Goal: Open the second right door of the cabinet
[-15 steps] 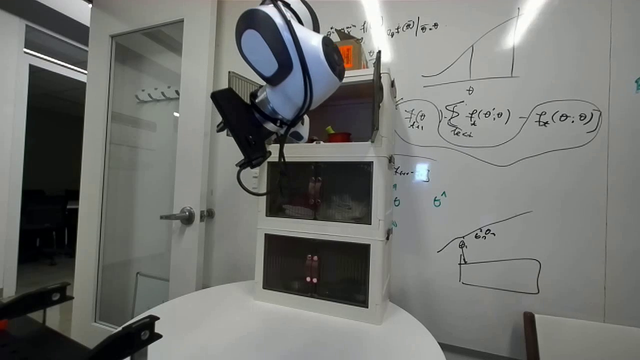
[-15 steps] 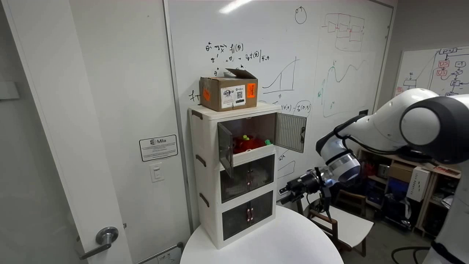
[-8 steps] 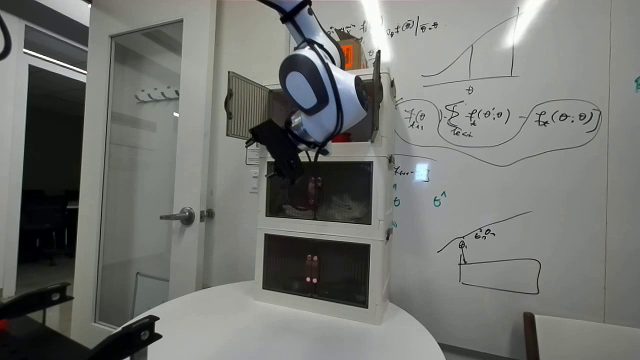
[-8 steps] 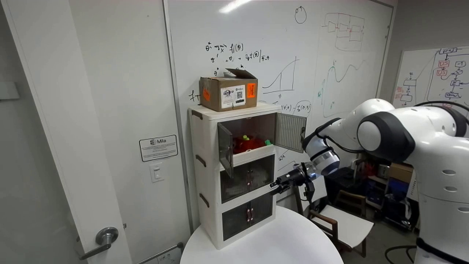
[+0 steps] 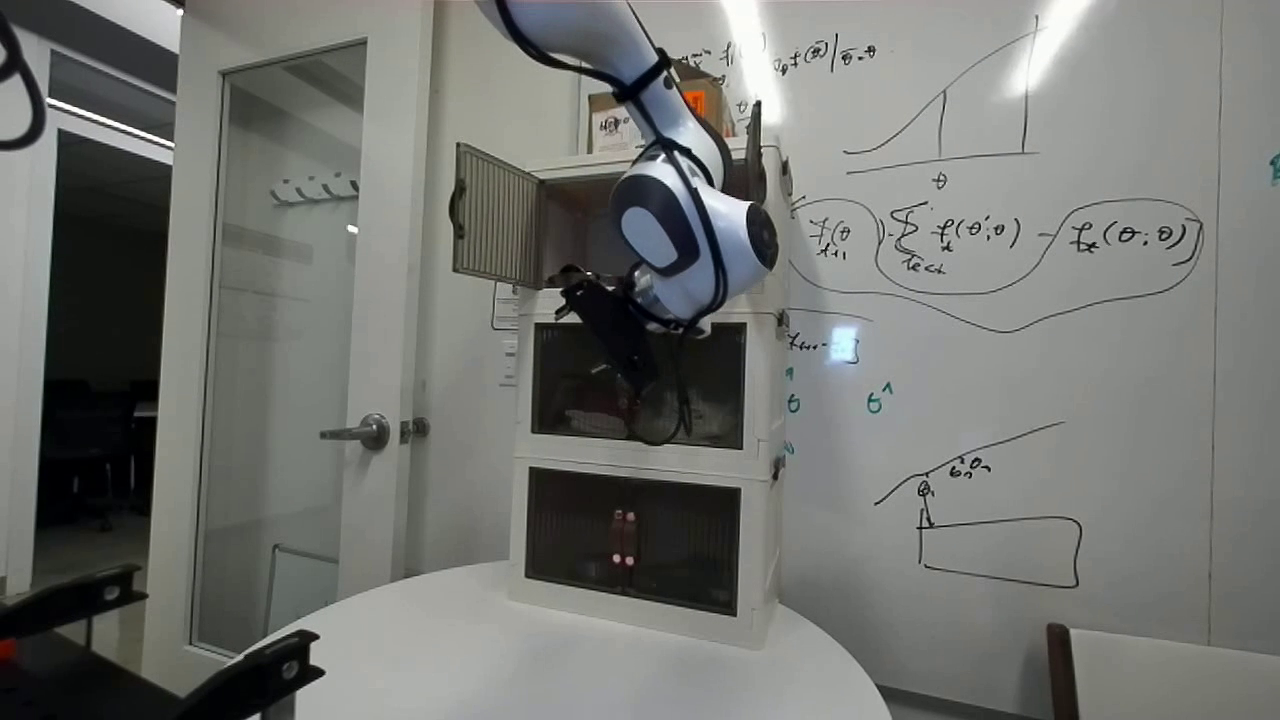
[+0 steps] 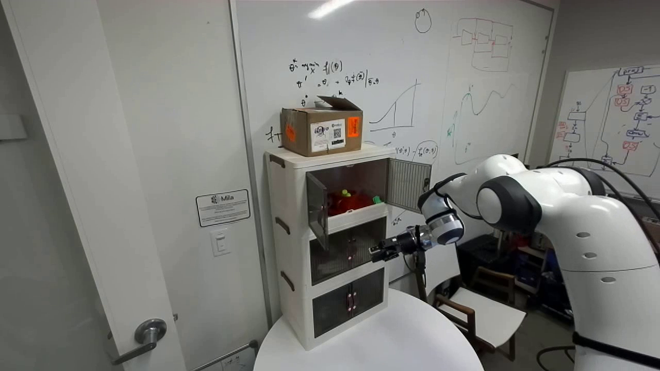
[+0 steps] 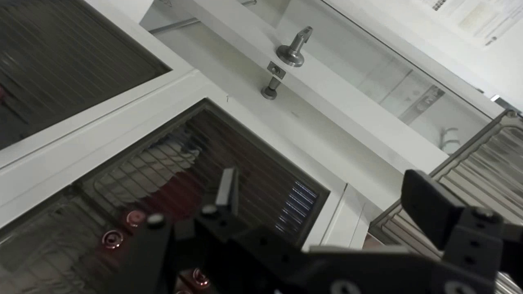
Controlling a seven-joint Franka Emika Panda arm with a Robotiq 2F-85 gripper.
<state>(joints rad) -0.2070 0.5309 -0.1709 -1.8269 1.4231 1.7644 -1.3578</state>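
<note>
The white cabinet point(image 5: 615, 458) stands on a round table. The second right door point(image 6: 368, 239), a dark see-through pane in the middle tier, is shut; it also shows in an exterior view point(image 5: 715, 380) and at lower left in the wrist view point(image 7: 36, 249). Paired reddish handles with shiny bolts point(image 7: 112, 239) stand at the middle seam, partly hidden by my gripper. My gripper point(image 7: 322, 200) is wide open and empty, in front of the middle tier. In both exterior views my gripper point(image 5: 582, 328) point(image 6: 374, 252) appears near that tier; the gap to the door is unclear.
Both top-tier doors stand open, the left one point(image 5: 495, 215) sticking outward. Red items point(image 6: 343, 203) lie in that tier. The bottom tier's glass doors point(image 5: 685, 550) are shut. A cardboard box point(image 6: 322, 134) sits on top. A room door point(image 5: 390, 300) and a chair point(image 6: 490, 317) are nearby.
The arm and open gripper have moved toward the cabinet, ending in front of the middle tier, lower and more to the right in an exterior view. The cabinet doors have not moved.
</note>
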